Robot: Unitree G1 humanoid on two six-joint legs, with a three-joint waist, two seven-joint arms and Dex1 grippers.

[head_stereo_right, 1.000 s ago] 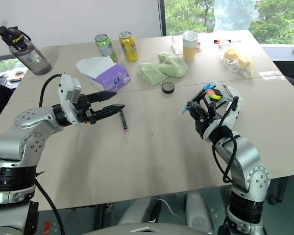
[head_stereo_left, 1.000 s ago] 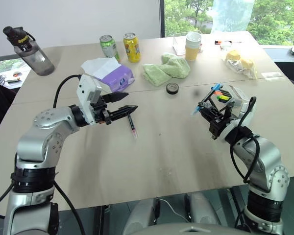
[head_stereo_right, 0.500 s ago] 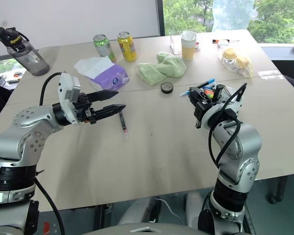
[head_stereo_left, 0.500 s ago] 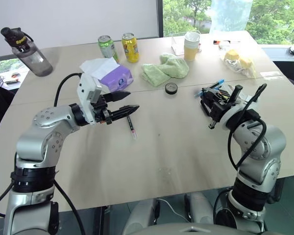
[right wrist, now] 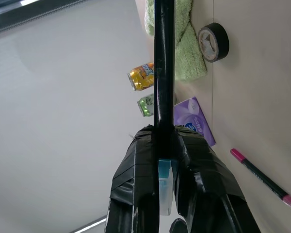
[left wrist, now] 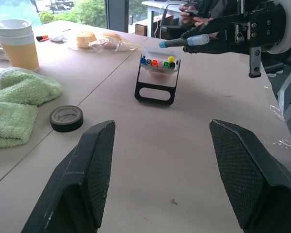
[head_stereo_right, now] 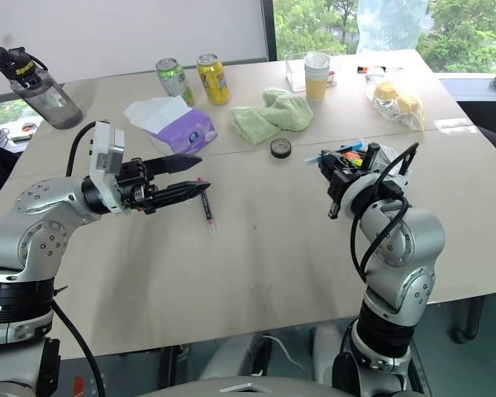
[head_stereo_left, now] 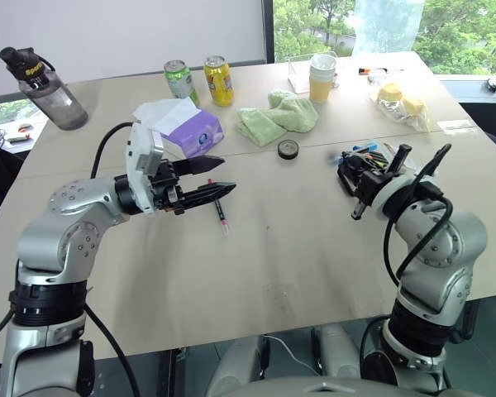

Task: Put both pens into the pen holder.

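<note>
Neither pen is in the holder (left wrist: 157, 73) yet: right claw (right wrist: 166, 145) is clamping the blue pen (right wrist: 164, 68); left claw (head_stereo_left: 211, 178) is gaping empty above the pink pen (head_stereo_left: 221, 217) lying on the bench (head_stereo_left: 298, 248).

Your blue-capped pen (left wrist: 184, 41) is up off the counter (head_stereo_left: 298, 248), pinched in the right claw (right wrist: 165, 160) and lying roughly level, cap end poking out past the fingers. You've got the pen holder (left wrist: 157, 73) leaning back on the counter just beneath it, a clear box on a black looped frame with coloured marker tips showing at its top. Your other pen (head_stereo_left: 221, 213), dark with pink-magenta ends, lies flat on the counter near the left claw (head_stereo_left: 215, 178), well apart from the holder.
</note>
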